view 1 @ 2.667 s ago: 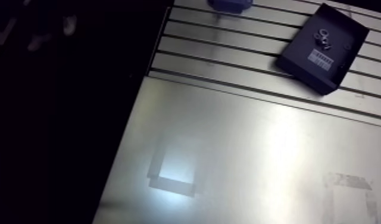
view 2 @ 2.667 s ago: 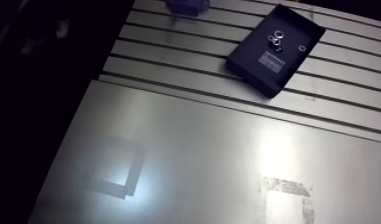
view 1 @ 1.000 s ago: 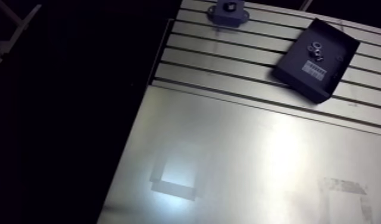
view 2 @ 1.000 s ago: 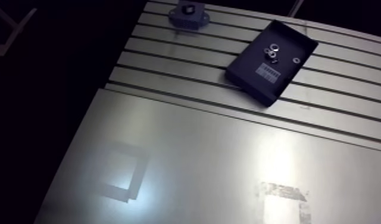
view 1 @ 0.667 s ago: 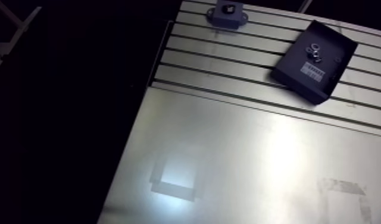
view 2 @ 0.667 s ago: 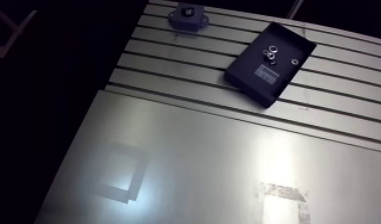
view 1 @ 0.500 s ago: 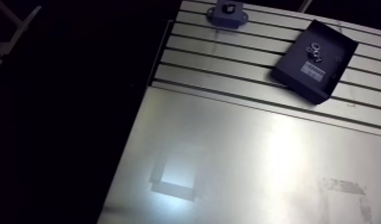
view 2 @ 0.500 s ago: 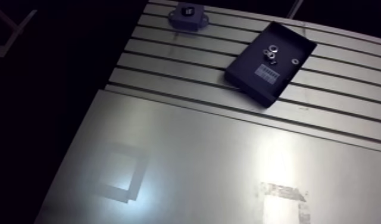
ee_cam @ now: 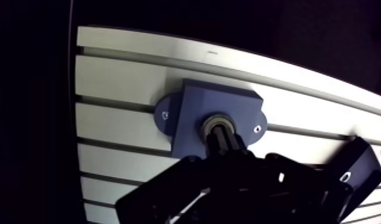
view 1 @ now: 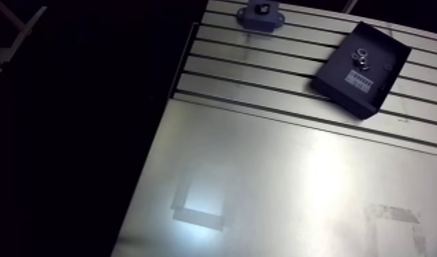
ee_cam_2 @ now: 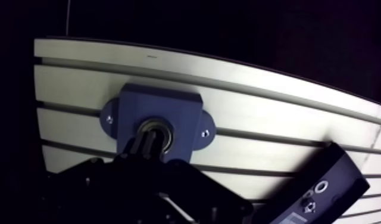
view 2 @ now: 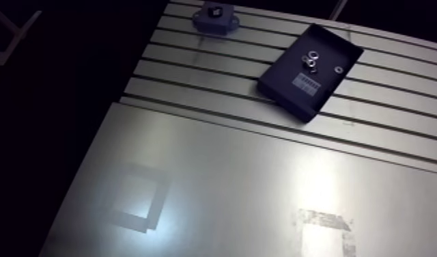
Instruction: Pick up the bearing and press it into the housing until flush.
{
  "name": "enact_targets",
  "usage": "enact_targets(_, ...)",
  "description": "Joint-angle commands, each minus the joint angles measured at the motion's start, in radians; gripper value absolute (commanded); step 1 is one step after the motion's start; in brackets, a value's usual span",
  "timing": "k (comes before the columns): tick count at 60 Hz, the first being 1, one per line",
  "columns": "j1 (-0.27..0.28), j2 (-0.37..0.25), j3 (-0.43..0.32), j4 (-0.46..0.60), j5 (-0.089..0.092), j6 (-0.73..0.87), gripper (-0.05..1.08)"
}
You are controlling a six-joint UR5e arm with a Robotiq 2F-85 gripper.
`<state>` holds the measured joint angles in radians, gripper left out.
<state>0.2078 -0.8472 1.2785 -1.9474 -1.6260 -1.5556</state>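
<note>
— Nothing on the table has moved since the earlier pictures; only the arm view itself has swung. The housing (view 1: 261, 14), cut off by the edge at first, now shows whole at the far side of the slotted table (view 1: 262, 68).

— And just before now?

— No change that I can see. The black tray (view 1: 341, 85) lies well apart from the housing, as before, with small metal rings (view 1: 362, 56) and a white label (view 1: 358, 78) in it. A smooth metal sheet (view 1: 283, 164) covers the near part of the table.

— Where is the gripper?

— It is not in the arm view at all. In the wrist view the gripper (ee_cam: 221, 140) is a dark shape reaching right up to the bearing (ee_cam: 218, 118).

— And the bearing?

— It sits in the round hole in the middle of the blue housing. Its far rim shows as a bright ring, and the gripper hides its near edge. I cannot tell whether it is flush.

— Open or closed?

— I cannot tell; it is too dark there. The wrist view also catches one corner of the tray, beside the gripper.
</note>
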Motion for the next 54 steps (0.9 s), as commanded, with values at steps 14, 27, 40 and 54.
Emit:
enact_targets(14,-0.002,-0.002,0.026,-0.023,-0.004,-0.002,1.07)
enact_targets(27,-0.002,0.003,0.025,-0.028,-0.004,-0.004,1.07)
enact_targets(40,-0.004,0.008,0.025,-0.028,-0.001,-0.010,1.07)
enact_targets(54,-0.004,0.009,0.023,-0.026,-0.001,-0.011,1.07)
